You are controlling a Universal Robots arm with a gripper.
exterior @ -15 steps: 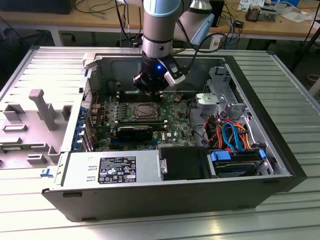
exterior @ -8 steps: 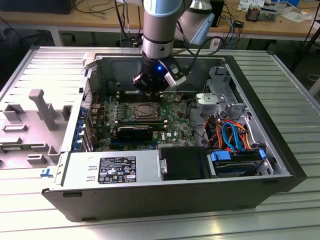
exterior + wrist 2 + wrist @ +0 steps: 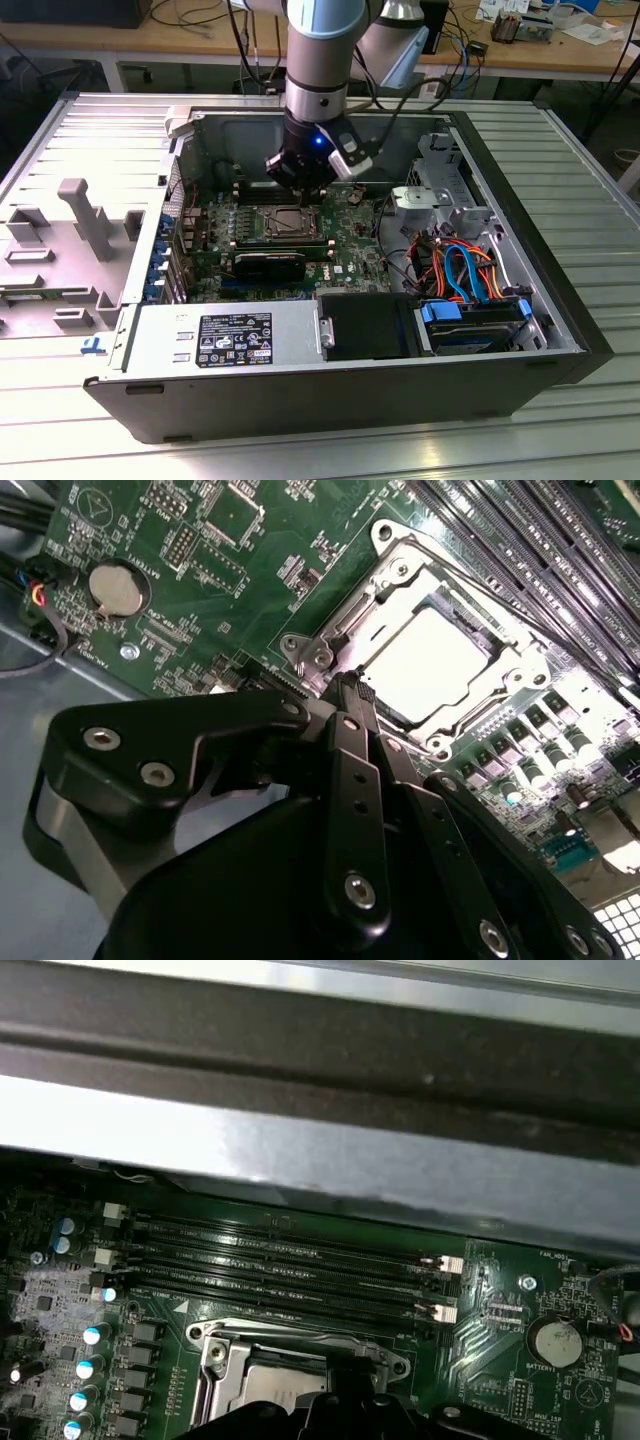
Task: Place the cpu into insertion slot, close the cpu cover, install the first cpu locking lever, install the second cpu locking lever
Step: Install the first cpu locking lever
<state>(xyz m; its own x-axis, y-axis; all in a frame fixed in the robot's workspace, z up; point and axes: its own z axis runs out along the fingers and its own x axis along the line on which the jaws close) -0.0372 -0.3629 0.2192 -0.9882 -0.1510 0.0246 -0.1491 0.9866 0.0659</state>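
Inside the open computer case (image 3: 560, 300), the black claw (image 3: 345, 685), fingers pressed together and holding nothing, touches the cpu cover (image 3: 505, 670) edge; the cpu (image 3: 432, 658) sits beneath it.

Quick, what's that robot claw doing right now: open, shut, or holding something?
Gripper: jaws shut together, holding nothing visible, tips at the edge of the cpu cover over the cpu.
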